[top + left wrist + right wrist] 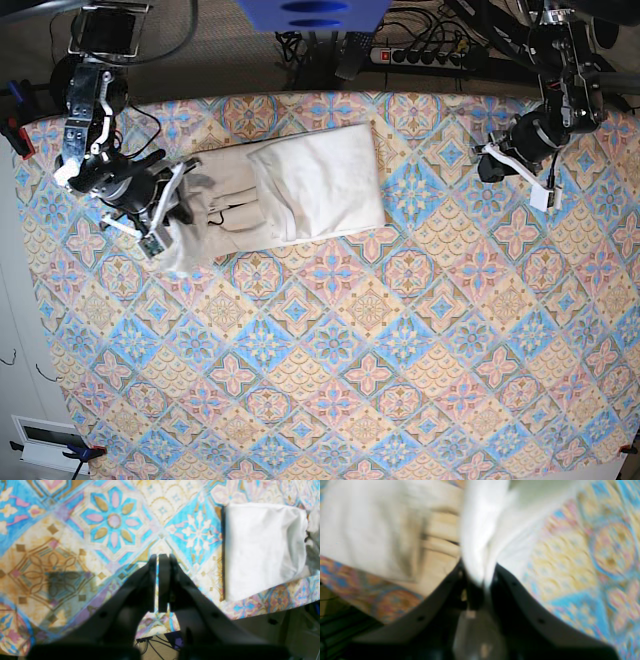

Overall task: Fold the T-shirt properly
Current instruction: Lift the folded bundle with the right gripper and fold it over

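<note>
Two grippers, different jobs: right gripper (480, 580) pinched on a bunched edge of the T-shirt (300, 190), half folded near the far-left corner of the patterned tablecloth (400, 350), probably to pull this end over; left gripper (158, 585) closed, holding nothing, well apart above cloth.

- T-shirt (300, 190): white, partly folded into a long band, print not visible, lying on the patterned cloth at the far left of the base view.
- Right portion: flat, smooth rectangular panel.
- Left end: bunched, creased, lifted off the surface and pinched into a narrow ridge.
</note>
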`<act>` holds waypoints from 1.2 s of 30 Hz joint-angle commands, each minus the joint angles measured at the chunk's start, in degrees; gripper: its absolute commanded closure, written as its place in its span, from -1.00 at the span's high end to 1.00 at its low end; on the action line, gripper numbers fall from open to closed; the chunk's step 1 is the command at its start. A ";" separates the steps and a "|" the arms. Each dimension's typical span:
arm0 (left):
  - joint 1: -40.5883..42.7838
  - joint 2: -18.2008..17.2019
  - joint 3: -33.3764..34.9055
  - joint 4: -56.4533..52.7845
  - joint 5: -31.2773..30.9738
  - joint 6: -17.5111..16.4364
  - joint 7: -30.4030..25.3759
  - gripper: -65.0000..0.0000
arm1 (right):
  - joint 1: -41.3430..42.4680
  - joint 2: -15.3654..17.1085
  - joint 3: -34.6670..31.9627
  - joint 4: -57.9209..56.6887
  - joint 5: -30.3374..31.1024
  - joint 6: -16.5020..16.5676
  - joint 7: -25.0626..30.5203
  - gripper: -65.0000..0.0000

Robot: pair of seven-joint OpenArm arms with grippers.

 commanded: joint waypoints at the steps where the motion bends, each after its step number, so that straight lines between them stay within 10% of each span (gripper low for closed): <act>1: -0.20 0.05 -0.28 0.91 -0.59 -0.30 -0.81 -1.00 | 0.87 0.12 -1.08 2.59 0.77 0.14 1.26 -0.99; 10: -0.20 0.49 -0.28 0.91 -0.50 -0.30 -0.81 -1.00 | 0.87 -5.07 -10.05 5.32 0.77 0.14 1.17 -0.99; 36: -0.20 0.58 -0.28 0.91 -0.86 -0.30 -0.81 -1.00 | 8.60 -6.74 -31.94 -12.27 0.42 0.14 7.76 -0.75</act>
